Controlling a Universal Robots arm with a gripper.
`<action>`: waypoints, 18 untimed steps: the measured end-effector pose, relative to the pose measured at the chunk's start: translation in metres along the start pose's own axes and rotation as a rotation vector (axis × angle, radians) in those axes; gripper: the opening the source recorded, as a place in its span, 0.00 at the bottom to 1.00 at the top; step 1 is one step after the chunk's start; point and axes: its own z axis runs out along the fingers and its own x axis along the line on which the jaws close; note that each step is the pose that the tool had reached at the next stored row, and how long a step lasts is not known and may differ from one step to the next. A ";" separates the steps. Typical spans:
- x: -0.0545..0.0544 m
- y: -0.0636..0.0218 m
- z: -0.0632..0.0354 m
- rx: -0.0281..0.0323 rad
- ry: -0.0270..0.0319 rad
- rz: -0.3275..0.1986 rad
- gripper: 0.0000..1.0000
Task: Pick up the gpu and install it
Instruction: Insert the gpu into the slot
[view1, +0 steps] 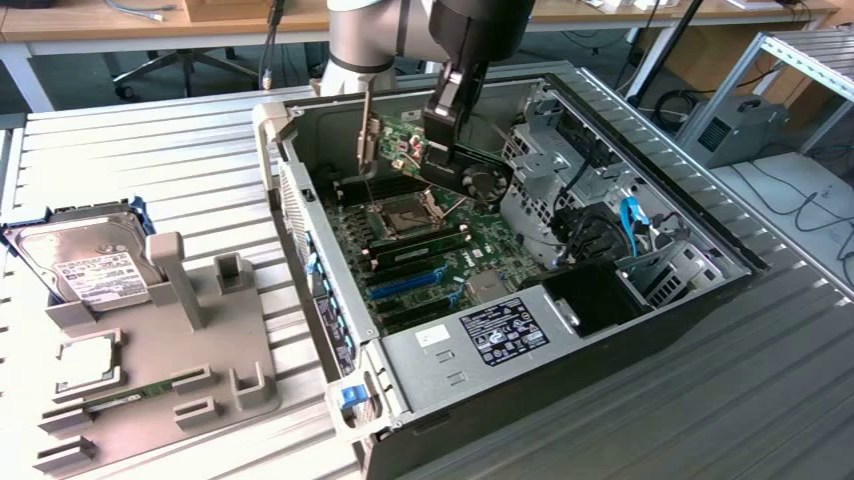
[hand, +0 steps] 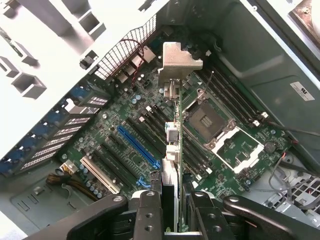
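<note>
a: how far along is this?

b: about halfway, i'd judge. on the slatted metal desk the open computer case lies with its motherboard facing up. the grey holder tray sits on the desk at the exterior view's left, close beside the case, with the hard drive in it.

a: and the gpu?

b: the gpu is off the desk and inside the case. it hangs on edge above the motherboard, and the hand is closed narrow on the middle of the card.

a: which way does it point?

b: its silver bracket is at one end, away from the fingers, toward the perforated wall of the case.

a: is it seated?

b: no. in the wrist view the card's lower edge is clear of the board, between the cpu socket and the expansion slots. the blue slot lies bare just beside the card's line.

a: so what's done and what's left?

b: the pick-up looks done. the card is in no slot yet, so the install is what's left.
</note>
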 end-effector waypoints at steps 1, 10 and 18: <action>0.000 0.0000 0.0000 -0.0001 0.0002 -0.005 0.26; 0.000 0.0000 0.0000 -0.0013 0.0015 -0.051 0.26; 0.000 0.0000 0.0000 -0.0021 0.0023 -0.080 0.26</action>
